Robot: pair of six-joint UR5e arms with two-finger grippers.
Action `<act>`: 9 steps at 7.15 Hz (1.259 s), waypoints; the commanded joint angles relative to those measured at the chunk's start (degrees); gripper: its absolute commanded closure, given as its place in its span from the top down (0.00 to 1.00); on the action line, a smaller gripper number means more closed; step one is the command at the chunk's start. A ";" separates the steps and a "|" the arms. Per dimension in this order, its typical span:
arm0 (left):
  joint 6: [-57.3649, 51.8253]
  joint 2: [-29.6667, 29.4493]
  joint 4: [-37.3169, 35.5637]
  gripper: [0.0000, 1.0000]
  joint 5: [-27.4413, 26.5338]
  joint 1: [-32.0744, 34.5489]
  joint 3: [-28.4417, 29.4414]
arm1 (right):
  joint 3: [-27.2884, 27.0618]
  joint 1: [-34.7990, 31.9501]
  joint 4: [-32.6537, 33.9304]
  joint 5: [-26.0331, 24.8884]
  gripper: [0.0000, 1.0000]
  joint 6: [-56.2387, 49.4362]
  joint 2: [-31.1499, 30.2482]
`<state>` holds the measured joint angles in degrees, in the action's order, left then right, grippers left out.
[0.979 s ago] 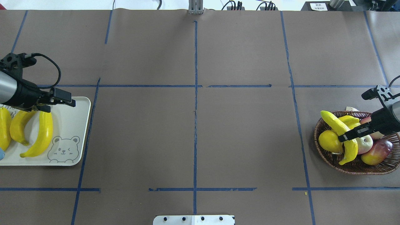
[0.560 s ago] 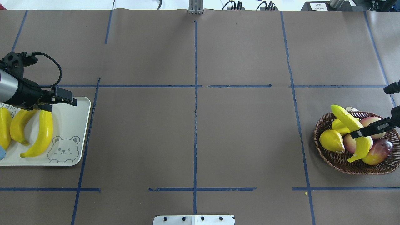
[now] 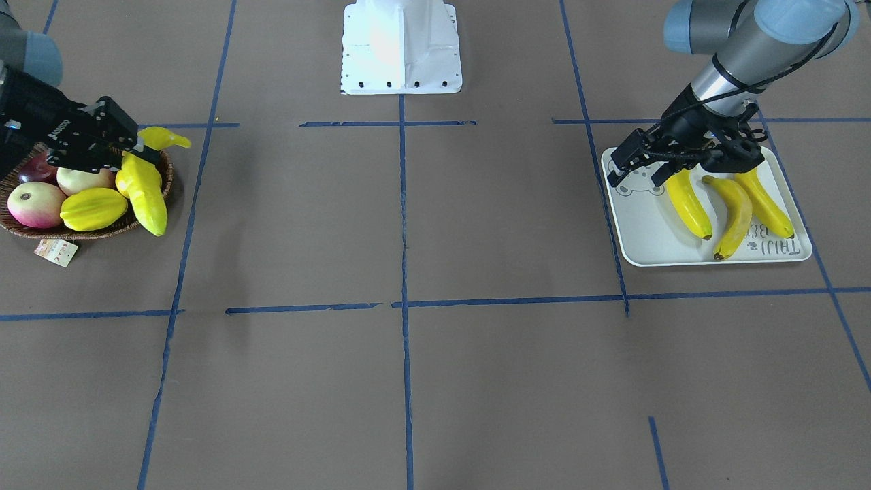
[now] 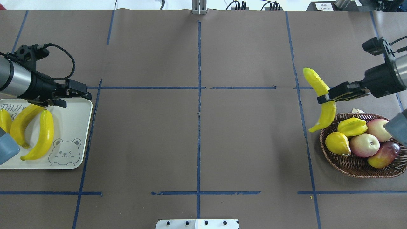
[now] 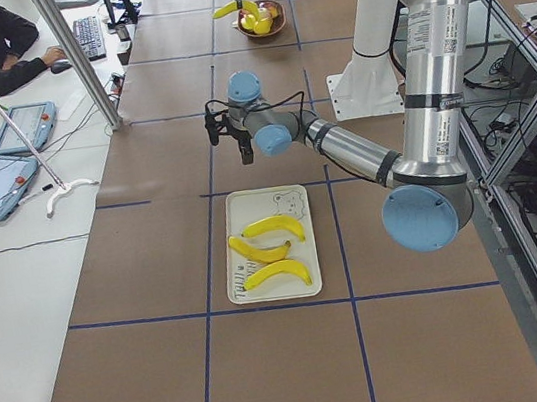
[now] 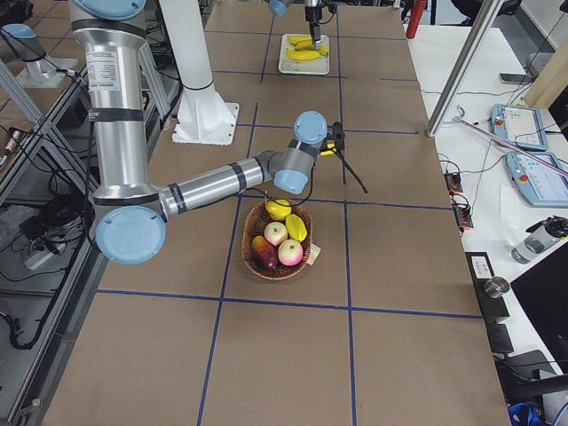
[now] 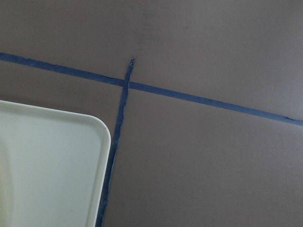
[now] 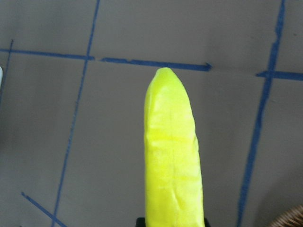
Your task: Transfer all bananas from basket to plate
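I see the plate [image 4: 73,127], printed "TAIJI", at the table [image 4: 197,127]'s left edge, with three bananas [image 4: 44,133] on it. Basket [image 4: 349,165] sits at the right edge. Right gripper [image 4: 324,96] clamps the fourth banana [image 4: 313,81] aloft beside the basket rim. Left gripper [image 4: 76,98] is spread and empty over the plate corner. Basket tag [image 3: 56,252] is unreadable.

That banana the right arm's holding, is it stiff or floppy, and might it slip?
Probably stiff: the banana, pinched mid-length by the right tool, shows no sag. Likely light, since a narrow pinch carries it. It might pivot, as both ends overhang the grip.
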<state>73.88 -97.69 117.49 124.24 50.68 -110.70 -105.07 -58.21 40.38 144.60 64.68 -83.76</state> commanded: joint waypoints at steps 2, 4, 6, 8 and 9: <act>13.34 -9.76 1.07 1.00 0.39 -1.80 1.19 | -1.62 11.85 -0.56 -17.44 0.01 18.41 11.57; 22.32 -12.78 10.93 1.00 0.21 -3.39 2.14 | -4.08 21.07 -0.56 -30.19 0.01 21.62 14.15; 25.09 -17.34 13.73 0.99 0.12 -5.58 4.61 | -4.01 26.98 0.31 -35.68 0.01 21.63 16.69; 26.74 -22.25 13.55 0.99 -0.05 -9.18 6.01 | -4.00 30.51 0.31 -39.73 0.01 21.54 16.79; 27.80 -24.11 13.55 0.99 -0.14 -10.07 7.07 | -4.00 31.65 0.31 -41.05 0.01 21.54 16.70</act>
<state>100.33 -119.14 131.03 124.19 41.99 -104.86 -109.07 -28.26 40.68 105.40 86.22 -67.08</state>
